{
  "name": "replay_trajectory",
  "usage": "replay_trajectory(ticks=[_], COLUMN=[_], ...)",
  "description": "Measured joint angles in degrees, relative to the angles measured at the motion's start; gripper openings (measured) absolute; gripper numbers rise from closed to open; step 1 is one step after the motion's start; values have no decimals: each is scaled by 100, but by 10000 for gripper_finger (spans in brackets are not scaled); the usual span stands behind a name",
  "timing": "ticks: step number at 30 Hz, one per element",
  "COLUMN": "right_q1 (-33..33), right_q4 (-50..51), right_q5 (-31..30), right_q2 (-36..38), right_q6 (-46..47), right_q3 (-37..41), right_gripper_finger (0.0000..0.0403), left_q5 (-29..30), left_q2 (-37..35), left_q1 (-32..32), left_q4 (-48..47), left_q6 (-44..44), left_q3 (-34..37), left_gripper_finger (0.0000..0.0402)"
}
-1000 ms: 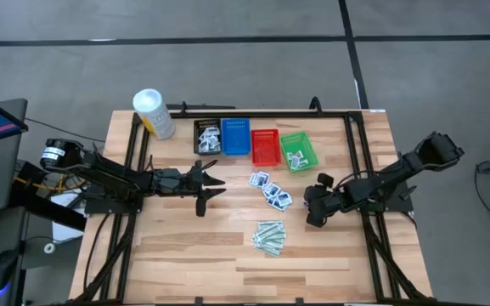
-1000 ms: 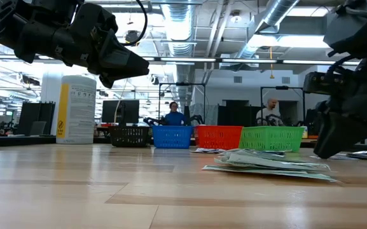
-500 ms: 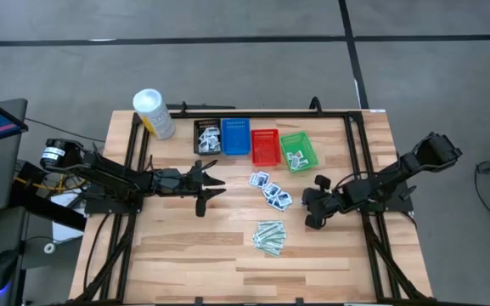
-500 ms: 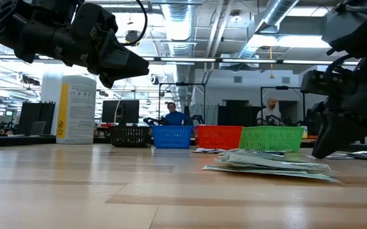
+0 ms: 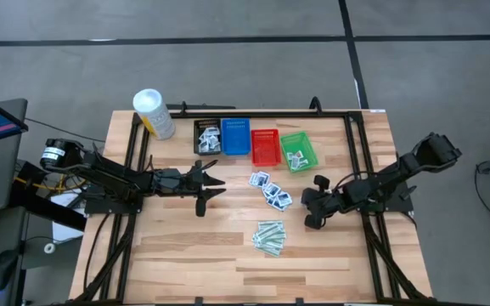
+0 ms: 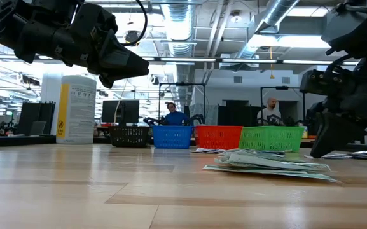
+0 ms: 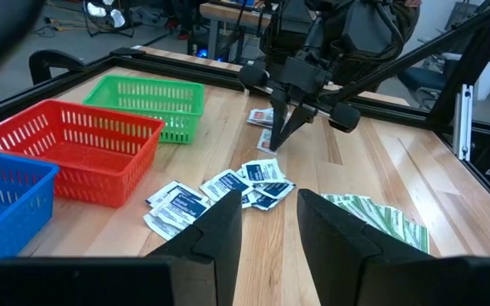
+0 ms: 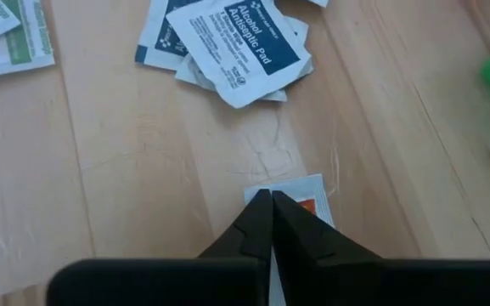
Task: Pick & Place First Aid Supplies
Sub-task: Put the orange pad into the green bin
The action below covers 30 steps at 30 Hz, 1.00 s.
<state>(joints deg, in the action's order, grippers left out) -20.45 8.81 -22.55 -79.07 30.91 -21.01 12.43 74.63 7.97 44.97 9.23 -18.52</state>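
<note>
Where a second ago the right gripper stood with its fingers apart, they have now come together, tips meeting on a small white packet with an orange mark that lies flat on the table; it looks pinched between them, though whether it is lifted I cannot tell. The arm itself has barely shifted, edging slightly toward the packets. Just ahead of those fingertips sits the loose pile of alcohol pads, white with blue print, and off to one side the pale-green strips lie fanned, well apart from the tips.

Nothing on the left has changed: the left gripper hangs over bare wood with its fingers parted and nothing between them, the alcohol pads beyond its tips.

Behind the pads run four baskets in a row, touching: black basket with packets in it, blue basket, red basket, green basket holding a few more. A white tub stands beyond the black one. Around the closed fingers the wood is open on the near side; the near half of the table is bare but for the strips.
</note>
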Motion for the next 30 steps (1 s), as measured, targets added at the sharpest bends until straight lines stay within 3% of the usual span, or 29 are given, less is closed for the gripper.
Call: replay_trajectory(ticks=[13,20,30], right_q1=[-54,-176,39], right_q4=[-193,-98,-68], right_q5=[-16,49,33], right_q2=[-2,-26,3], right_q6=[-135,-694,-337], right_q3=[-70,-397,-259], right_gripper_finger=[99,105,105], left_q5=[0,-2,-4], left_q2=[0,0,1], left_q1=[0,0,0], left_q4=[-2,-2,-16], left_q6=[0,0,0], left_q3=[0,0,0], left_gripper_finger=[116,116,116])
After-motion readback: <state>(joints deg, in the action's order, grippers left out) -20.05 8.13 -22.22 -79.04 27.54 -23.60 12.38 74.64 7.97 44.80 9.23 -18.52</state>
